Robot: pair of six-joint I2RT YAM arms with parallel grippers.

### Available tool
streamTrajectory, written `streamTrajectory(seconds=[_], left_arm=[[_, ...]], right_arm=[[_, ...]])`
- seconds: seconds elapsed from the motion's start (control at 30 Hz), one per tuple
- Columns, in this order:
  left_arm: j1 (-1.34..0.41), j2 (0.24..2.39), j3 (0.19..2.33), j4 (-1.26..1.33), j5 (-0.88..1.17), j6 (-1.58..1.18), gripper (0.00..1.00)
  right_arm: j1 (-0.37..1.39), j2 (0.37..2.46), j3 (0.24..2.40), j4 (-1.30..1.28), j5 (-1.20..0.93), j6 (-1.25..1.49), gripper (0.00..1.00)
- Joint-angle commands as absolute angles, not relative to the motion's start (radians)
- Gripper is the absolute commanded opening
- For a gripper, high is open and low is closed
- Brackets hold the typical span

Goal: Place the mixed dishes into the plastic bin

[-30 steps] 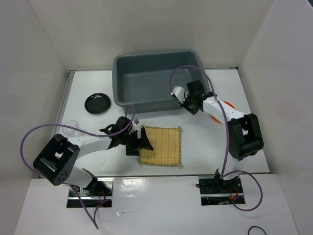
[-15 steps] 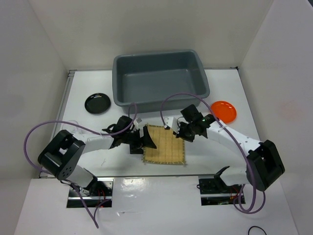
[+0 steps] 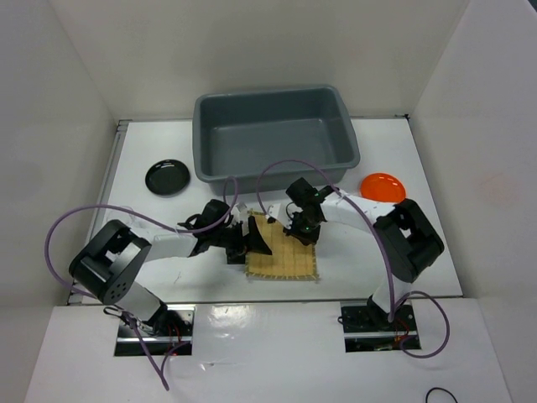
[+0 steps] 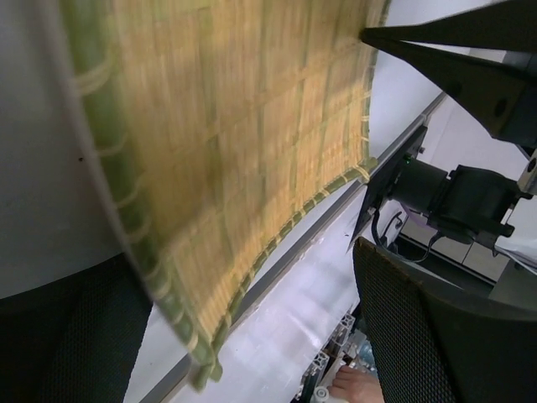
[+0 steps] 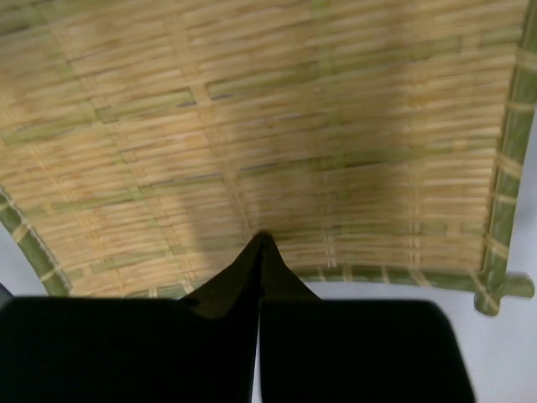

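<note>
The bamboo mat (image 3: 285, 249) lies on the tabletop (image 3: 377, 252), near the plastic bin (image 3: 268, 147). Its left edge is framed by the wide-open left jaws; nothing is held. The right jaws are shut tight, tips near its right edge. The thin mat could be pushed away if grabbed badly

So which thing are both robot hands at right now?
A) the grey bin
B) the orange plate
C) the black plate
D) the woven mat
D: the left hand and the right hand both meet at the woven mat, while the black plate and the orange plate lie off to the sides.
</note>
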State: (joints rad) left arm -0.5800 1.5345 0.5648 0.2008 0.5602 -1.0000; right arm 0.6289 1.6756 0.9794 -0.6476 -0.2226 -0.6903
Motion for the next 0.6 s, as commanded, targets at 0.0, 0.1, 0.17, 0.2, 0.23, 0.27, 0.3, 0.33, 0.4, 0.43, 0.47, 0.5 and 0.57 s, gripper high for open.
streamTrajectory(seconds=[0.0, 0.1, 0.17, 0.2, 0.23, 0.27, 0.3, 0.33, 0.4, 0.43, 0.47, 0.5, 0.57], left_arm=[[-0.589, 1.578, 0.522, 0.176, 0.505, -0.973, 1.00], [-0.589, 1.588, 0.522, 0.218, 0.541, -0.973, 1.00], [-0.589, 1.600, 0.531, 0.259, 0.560, -0.982, 1.00], [-0.589, 1.600, 0.531, 0.276, 0.578, -0.982, 0.97], [-0.598, 1.609, 0.531, 0.319, 0.587, -0.994, 0.95], [-0.598, 1.621, 0.540, 0.343, 0.600, -1.006, 0.87], [-0.607, 1.641, 0.551, 0.382, 0.621, -1.017, 0.77], [-0.607, 1.652, 0.560, 0.382, 0.621, -1.017, 0.62], [-0.620, 1.677, 0.584, 0.382, 0.630, -1.026, 0.13], [-0.630, 1.698, 0.598, 0.365, 0.630, -1.026, 0.01], [-0.641, 1.698, 0.624, 0.347, 0.630, -1.026, 0.00], [-0.641, 1.710, 0.636, 0.331, 0.630, -1.017, 0.00], [-0.666, 1.689, 0.664, 0.284, 0.630, -1.006, 0.00]], right_arm=[[0.664, 1.773, 0.960, -0.667, -0.242, -0.624, 0.00], [0.686, 1.711, 0.916, -0.611, -0.229, -0.624, 0.00], [0.686, 1.701, 0.904, -0.611, -0.216, -0.615, 0.00], [0.686, 1.701, 0.904, -0.611, -0.216, -0.615, 0.00], [0.686, 1.701, 0.894, -0.611, -0.216, -0.615, 0.00], [0.686, 1.692, 0.894, -0.611, -0.216, -0.606, 0.00], [0.686, 1.692, 0.885, -0.611, -0.225, -0.606, 0.00], [0.686, 1.677, 0.885, -0.611, -0.225, -0.606, 0.00], [0.686, 1.643, 0.885, -0.601, -0.225, -0.606, 0.00], [0.686, 1.628, 0.885, -0.601, -0.225, -0.597, 0.00], [0.686, 1.612, 0.894, -0.601, -0.225, -0.597, 0.00], [0.686, 1.576, 0.913, -0.620, -0.236, -0.588, 0.00], [0.664, 1.530, 0.942, -0.652, -0.257, -0.575, 0.00]])
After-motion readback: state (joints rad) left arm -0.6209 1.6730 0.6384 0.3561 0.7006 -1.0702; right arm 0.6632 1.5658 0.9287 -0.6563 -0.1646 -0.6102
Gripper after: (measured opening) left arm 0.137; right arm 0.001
